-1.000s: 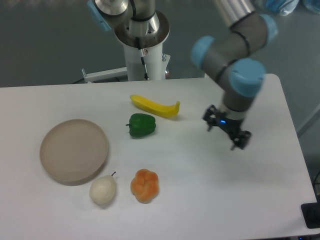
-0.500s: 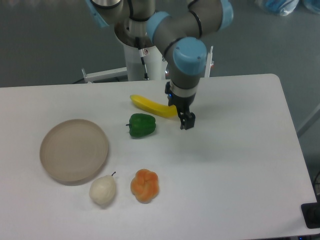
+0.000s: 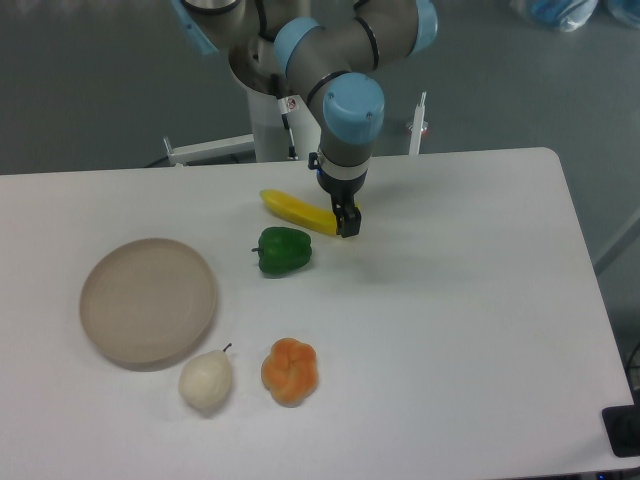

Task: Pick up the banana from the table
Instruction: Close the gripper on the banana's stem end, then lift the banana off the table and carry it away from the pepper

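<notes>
The long, curved, bright yellow toy banana (image 3: 298, 210) lies flat on the large white rectangular worktop (image 3: 450, 330), toward twelve o'clock from its middle, with the arm's black two-finger claw (image 3: 346, 222) down over its right end; whether the fingers are closed on it I cannot tell. At seven o'clock from the banana sits a green toy pepper (image 3: 283, 250), well clear of the round tan plate (image 3: 148, 299), whitish toy pear (image 3: 205, 380) and lobed orange toy fruit (image 3: 289, 371).
</notes>
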